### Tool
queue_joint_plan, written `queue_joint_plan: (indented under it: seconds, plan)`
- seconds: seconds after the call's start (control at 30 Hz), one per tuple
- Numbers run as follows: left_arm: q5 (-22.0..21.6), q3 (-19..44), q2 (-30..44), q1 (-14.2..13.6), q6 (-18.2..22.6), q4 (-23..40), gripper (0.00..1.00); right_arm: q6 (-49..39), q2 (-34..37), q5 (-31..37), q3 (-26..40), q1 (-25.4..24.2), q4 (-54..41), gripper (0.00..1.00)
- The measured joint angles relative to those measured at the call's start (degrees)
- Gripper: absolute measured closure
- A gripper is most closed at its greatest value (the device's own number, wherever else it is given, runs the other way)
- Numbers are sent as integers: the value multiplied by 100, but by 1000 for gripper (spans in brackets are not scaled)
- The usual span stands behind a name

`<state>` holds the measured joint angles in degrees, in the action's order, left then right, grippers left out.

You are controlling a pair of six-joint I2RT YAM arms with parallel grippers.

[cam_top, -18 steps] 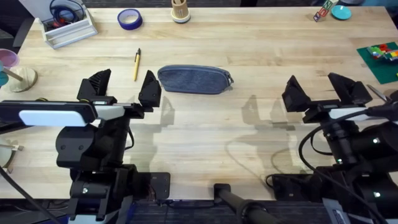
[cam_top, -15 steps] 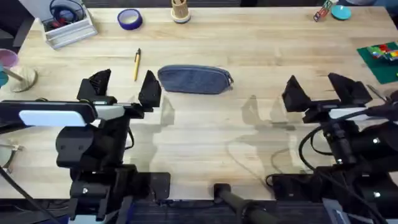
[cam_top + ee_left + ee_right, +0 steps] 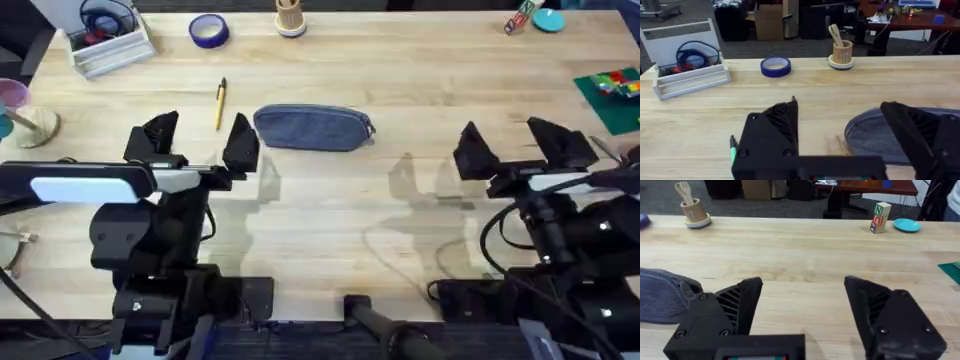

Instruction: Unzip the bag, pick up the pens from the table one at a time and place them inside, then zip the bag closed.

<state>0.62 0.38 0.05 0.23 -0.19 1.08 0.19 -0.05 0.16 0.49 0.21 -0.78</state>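
The blue-grey bag lies zipped shut across the table, a little behind the middle. It also shows in the left wrist view as the bag and in the right wrist view as the bag. A mustard-yellow pen lies just left of the bag. A green pen end peeks out beside my left fingers. My left gripper stands open just in front of the yellow pen and left of the bag, holding nothing. My right gripper is open and empty, well right of the bag.
At the table's back are a white tray with a blue cable, a blue tape roll, a wooden cup, a toy block and a teal disc. A green mat with bricks sits at the right edge.
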Motion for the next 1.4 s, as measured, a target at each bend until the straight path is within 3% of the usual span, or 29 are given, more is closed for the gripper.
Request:
queue_joint_plan:
  seconds: [0.4, 0.53, 0.73, 0.97, 1.2, 1.33, 1.37, 1.4]
  plan:
    - [0, 1, 0, 0, -57, -1, 6, 0, 0, 0, 2, 0, 29, 5]
    - [0, 33, 0, 0, -210, 96, 7, 0, 7, -2, 207, 0, -390, 6]
    - [0, 609, 175, 1, -311, 796, 7, 0, 396, -2, 1226, 0, -1230, 5]
    - [227, 1873, 1078, 1, -277, 1563, 9, 2, 1584, -46, 2616, 0, -1912, 5]
    - [800, 3179, 2347, 2, 191, 2214, 8, 122, 3086, -345, 4068, 0, -2588, 6]
    - [1175, 3883, 3035, 2, 726, 2529, 10, 197, 3893, -637, 4803, 0, -2994, 6]
    - [1456, 4307, 3521, 2, 1172, 2878, 10, 238, 4442, -938, 5272, 0, -3274, 6]
    - [1549, 4408, 3663, 2, 1311, 2971, 10, 243, 4623, -1053, 5421, 0, -3382, 6]
